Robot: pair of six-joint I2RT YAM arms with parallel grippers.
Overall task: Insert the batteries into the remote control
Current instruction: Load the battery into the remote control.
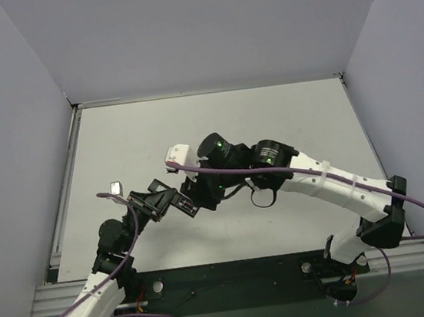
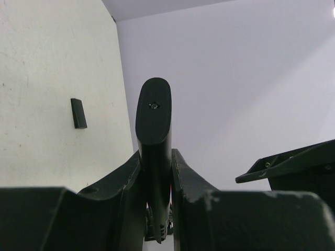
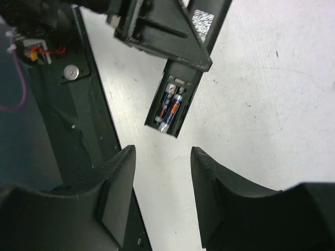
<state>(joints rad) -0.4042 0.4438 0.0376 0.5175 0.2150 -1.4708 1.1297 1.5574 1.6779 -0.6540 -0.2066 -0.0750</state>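
My left gripper (image 1: 169, 202) is shut on the slim black remote control (image 2: 153, 125) and holds it above the table. In the right wrist view the remote (image 3: 183, 89) shows its open back compartment. Two small batteries (image 3: 170, 107) with orange bands lie side by side in it. My right gripper (image 3: 162, 157) is open and empty, just short of the remote's open end. In the top view it (image 1: 203, 194) faces the left gripper at mid-table.
A short black cover piece (image 2: 78, 113) lies flat on the white table (image 1: 268, 113), away from both grippers. The black metal rail (image 3: 78, 120) of the near edge runs down the left side of the right wrist view. Grey walls enclose the table on three sides.
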